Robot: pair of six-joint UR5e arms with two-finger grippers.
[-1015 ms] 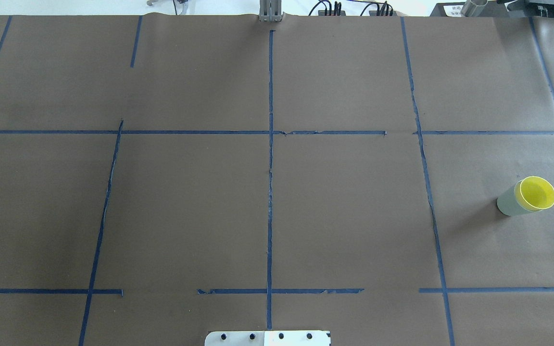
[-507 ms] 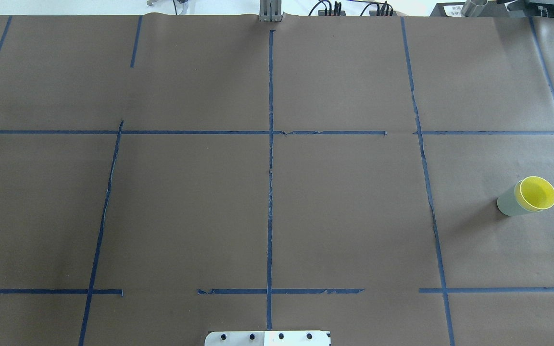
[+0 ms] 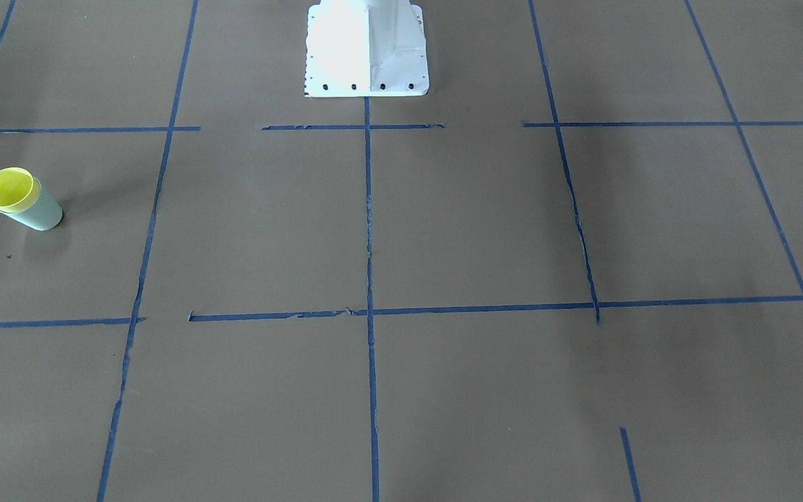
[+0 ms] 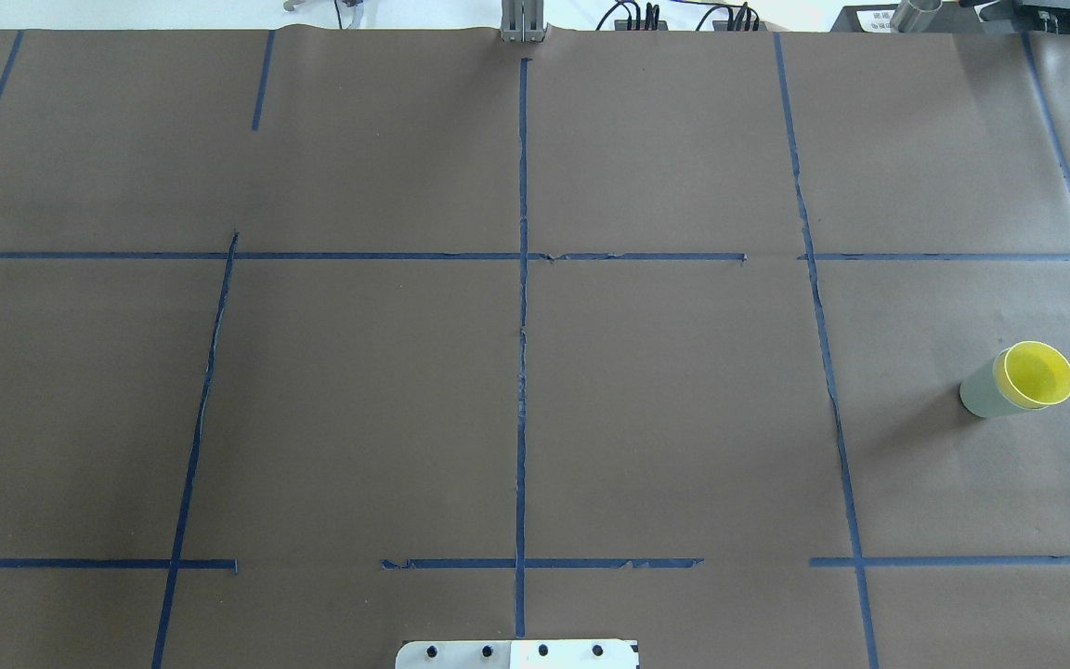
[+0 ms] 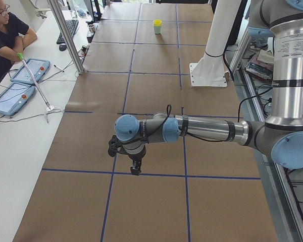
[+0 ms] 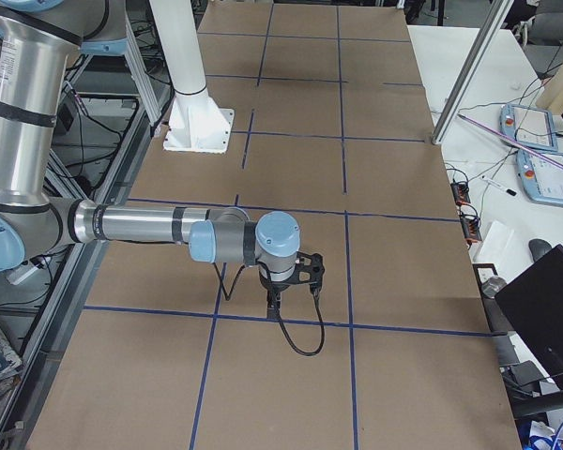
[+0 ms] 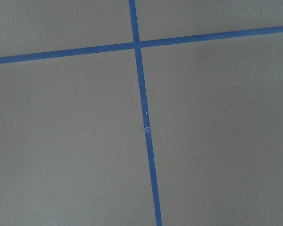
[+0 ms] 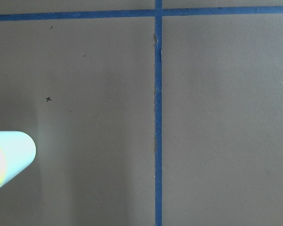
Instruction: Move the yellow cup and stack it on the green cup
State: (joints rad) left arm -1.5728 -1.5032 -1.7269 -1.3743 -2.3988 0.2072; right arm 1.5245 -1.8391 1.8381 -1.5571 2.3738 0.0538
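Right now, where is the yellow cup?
In the overhead view the yellow cup sits nested in the green cup, at the far right of the table, on the robot's right side.

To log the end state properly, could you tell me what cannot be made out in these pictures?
Left gripper: only in the exterior left view, small; open or shut unclear.
Right gripper: only in the exterior right view; likewise unclear.
Green cup: its inside is hidden by the yellow cup nested in it; the right wrist view cuts both at its left edge.
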